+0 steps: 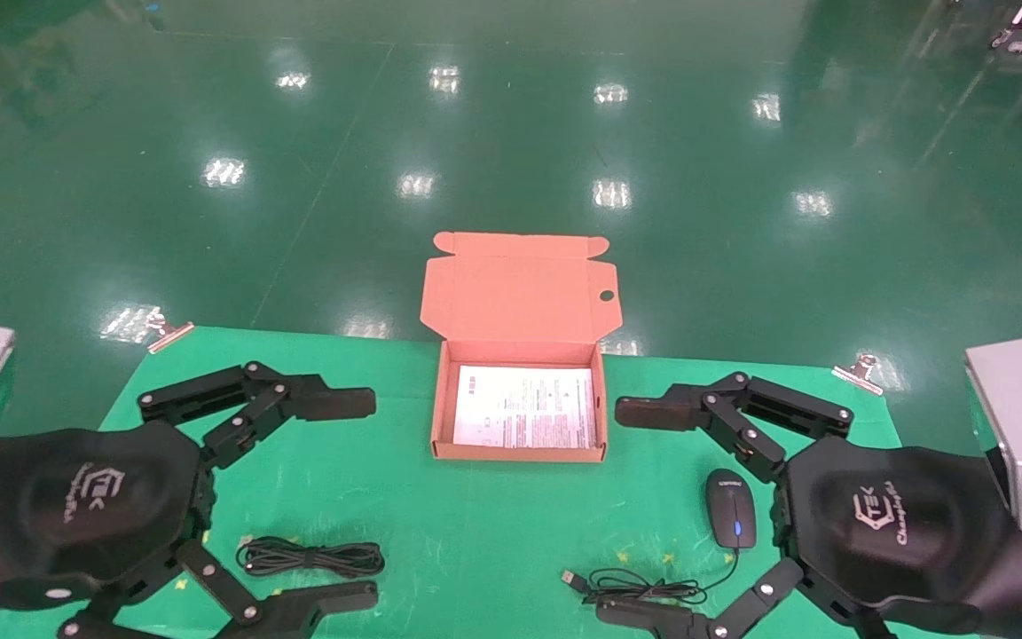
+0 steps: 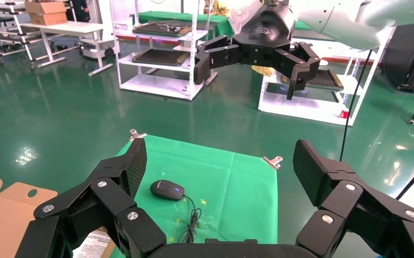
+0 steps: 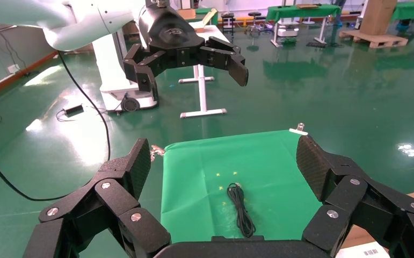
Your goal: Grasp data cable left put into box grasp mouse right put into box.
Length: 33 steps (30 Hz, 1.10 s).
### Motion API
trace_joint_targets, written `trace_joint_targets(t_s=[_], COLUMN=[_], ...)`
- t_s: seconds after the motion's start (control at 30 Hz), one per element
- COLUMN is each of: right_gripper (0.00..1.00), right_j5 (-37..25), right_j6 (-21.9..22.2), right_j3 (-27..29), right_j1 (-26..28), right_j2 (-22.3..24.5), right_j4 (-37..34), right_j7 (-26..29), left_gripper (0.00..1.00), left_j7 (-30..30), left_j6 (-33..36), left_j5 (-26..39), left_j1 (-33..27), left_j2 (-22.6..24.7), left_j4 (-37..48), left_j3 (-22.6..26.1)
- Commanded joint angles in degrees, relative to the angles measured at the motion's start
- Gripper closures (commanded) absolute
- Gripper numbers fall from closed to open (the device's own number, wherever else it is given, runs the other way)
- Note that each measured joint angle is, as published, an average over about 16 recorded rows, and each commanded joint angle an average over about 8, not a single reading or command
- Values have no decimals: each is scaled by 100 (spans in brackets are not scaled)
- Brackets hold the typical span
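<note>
Both tools released: left tool [image 1: 334,501] above black looped data cable [image 1: 310,557], right tool [image 1: 631,510] beside black oval mouse [image 1: 730,519], desk [image 1: 475,524] near edge. Salmon-orange cardboard box [image 1: 520,454] open, far edge.

We note the data cable [image 1: 310,557], a black looped bundle, lying flat at table left. The black mouse [image 1: 730,519], wheel lit blue, rests right. The salmon box [image 1: 517,451] sits open between, lid raised.
</note>
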Motion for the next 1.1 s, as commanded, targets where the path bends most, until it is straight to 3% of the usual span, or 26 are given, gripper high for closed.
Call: trace_joint_targets(t_s=[0.03,0.17,0.33,0.63,0.87,1.1], right_gripper=[0,0,0,0,0,0], right_j5=[32,-303,-1275,-3396,-4660,-5629], right_j6=[7,-28,-234,-481,-331,98], right_j3=[6,-81,-439,-1896,-2967,-3473], right_j1=[-10,95,554,1808,2361,2317], right_j2=[-12,86,149,-200,-618,-996], right_j4=[-15,90,296,385,403,403], right_j7=[6,-50,-242,-918,-1295,-1263], left_gripper=[0,0,0,0,0,0], left_j7=[16,-71,-395,-656,-776,-1135], left_j6=[-1,108,306,387,283,70], left_j5=[-29,355,1280,3073,4333,5713], left_j1=[19,-243,-835,-1781,-2193,-2303], left_j2=[-2,86,225,597,1032,1498], left_j4=[-9,16,-5,-189,-242,-259], left_j3=[-18,206,744,1857,2648,3310])
